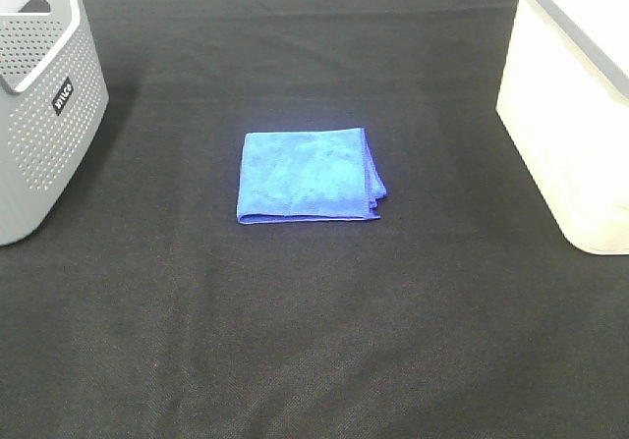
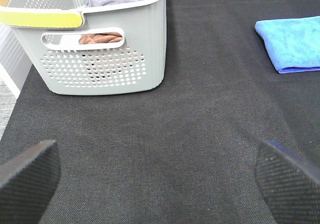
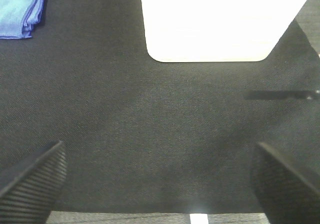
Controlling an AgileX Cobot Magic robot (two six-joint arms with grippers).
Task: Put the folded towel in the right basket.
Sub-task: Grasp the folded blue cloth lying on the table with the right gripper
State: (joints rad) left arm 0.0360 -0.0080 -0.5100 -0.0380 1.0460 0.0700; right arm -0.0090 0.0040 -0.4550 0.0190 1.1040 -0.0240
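Observation:
A folded blue towel (image 1: 308, 177) lies flat on the black cloth at the middle of the table; it also shows in the left wrist view (image 2: 292, 42) and in the right wrist view (image 3: 21, 9). The right basket (image 1: 575, 105) is white and stands at the table's right edge; its wall shows in the right wrist view (image 3: 220, 21). Neither arm shows in the exterior high view. My left gripper (image 2: 160, 181) is open and empty over bare cloth. My right gripper (image 3: 160, 181) is open and empty, short of the white basket.
A grey perforated basket (image 1: 39, 105) stands at the left edge; in the left wrist view (image 2: 100, 38) it holds brown and grey cloths and has a yellow-padded handle (image 2: 40, 17). The black cloth (image 1: 314, 341) covers the table.

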